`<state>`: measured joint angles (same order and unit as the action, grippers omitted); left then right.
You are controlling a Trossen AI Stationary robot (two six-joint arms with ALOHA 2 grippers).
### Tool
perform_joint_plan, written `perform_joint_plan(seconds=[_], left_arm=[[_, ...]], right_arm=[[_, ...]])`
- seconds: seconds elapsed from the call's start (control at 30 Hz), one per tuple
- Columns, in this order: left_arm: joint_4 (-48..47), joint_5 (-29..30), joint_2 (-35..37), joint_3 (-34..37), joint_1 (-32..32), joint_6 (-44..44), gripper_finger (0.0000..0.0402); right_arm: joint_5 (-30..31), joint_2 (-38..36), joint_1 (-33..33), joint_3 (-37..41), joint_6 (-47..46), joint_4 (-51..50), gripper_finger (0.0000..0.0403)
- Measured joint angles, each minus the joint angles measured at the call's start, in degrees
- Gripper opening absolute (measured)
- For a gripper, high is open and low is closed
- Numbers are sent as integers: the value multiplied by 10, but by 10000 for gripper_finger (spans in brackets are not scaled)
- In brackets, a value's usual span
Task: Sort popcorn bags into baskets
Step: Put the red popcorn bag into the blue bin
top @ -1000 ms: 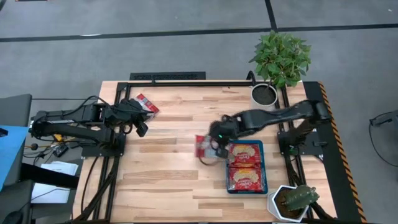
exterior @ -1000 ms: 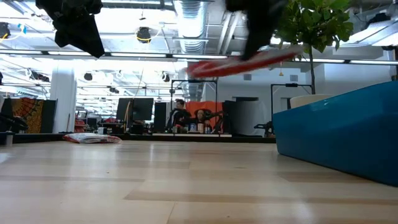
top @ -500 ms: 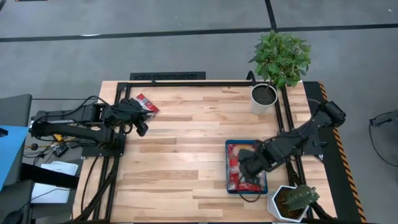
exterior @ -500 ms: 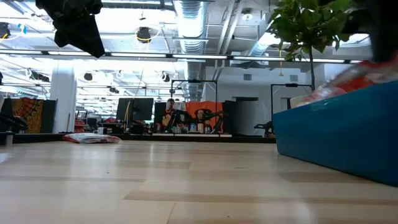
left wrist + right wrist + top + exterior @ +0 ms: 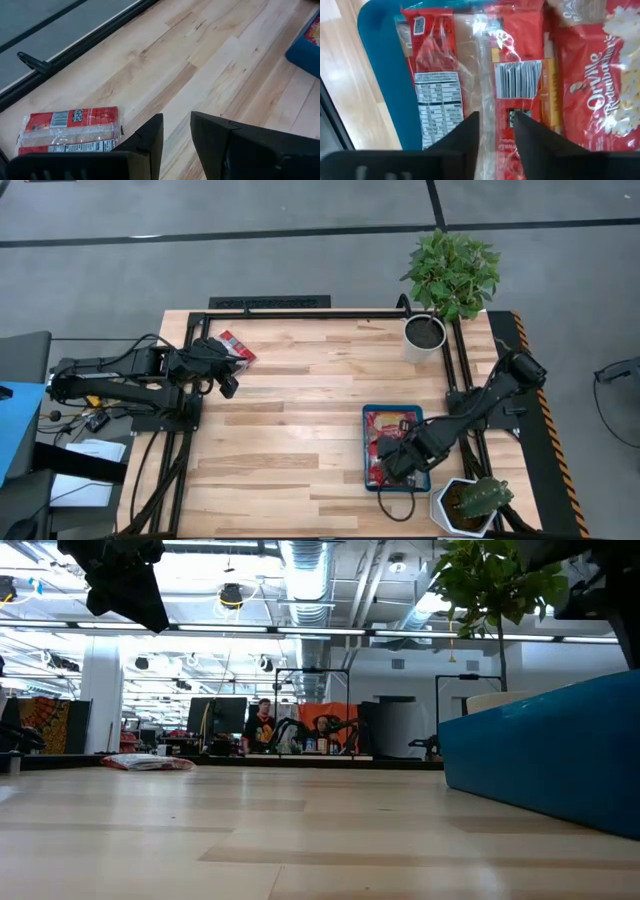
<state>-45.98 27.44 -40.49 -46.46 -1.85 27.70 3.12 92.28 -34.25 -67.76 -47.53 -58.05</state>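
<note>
- My right gripper [image 5: 495, 131] hangs just over the blue tray [image 5: 380, 75]; its 2 fingers [image 5: 470, 132] stand close together with only a slim gap, straddling the clear seam of a red popcorn bag [image 5: 470, 65] lying back-side up beneath them. I cannot tell whether they pinch that film or merely sit above it.
- That bag lies inside the tray, against the tray wall on the near side; its nutrition panel and barcode face up.
- Beside it, also in the tray, a second popcorn bag [image 5: 600, 85] lies label-up, its edge touching or overlapping the first.
- From above, my right gripper [image 5: 392, 465] sits over the near half of the tray [image 5: 366, 442], with the right arm running back toward the table's right edge. Red packets [image 5: 390, 425] fill the tray's far half.
- A white pot with a cactus [image 5: 470, 502] stands just off the tray's near right corner.
- At table height the tray's blue wall [image 5: 540, 760] fills the right side; its contents are hidden.
- My left gripper [image 5: 175, 135] waits near the far left corner, fingers [image 5: 210, 135] nearly together with a narrow gap and nothing between them.
- Just beyond it, 1 popcorn bag [image 5: 70, 130] lies flat on the wooden table [image 5: 210, 60], well apart from the tray.
- A white pot with a leafy plant [image 5: 450, 270] stands at the far right corner.
</note>
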Motion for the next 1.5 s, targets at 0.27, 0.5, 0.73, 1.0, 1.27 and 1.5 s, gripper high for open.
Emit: perform_joint_plan(seconds=[0.27,0.5,0.73,1.0,1.27,1.5], left_arm=[[-17,7,0,0,-20,-21,87],[-87,44,-67,17,-94,28,80],[-7,59,-189,111,-180,42,7],[164,13,-293,185,-257,38,1],[326,-199,-365,194,-250,50,0],[563,-424,-407,193,-168,149,0]], right_arm=[[52,-25,83,-63,79,-13,201],[97,-25,187,-136,171,-4,187],[95,-25,229,-162,179,5,155],[94,-24,210,-167,176,26,125],[96,-24,188,-167,176,44,110],[150,-24,188,-162,197,57,109]])
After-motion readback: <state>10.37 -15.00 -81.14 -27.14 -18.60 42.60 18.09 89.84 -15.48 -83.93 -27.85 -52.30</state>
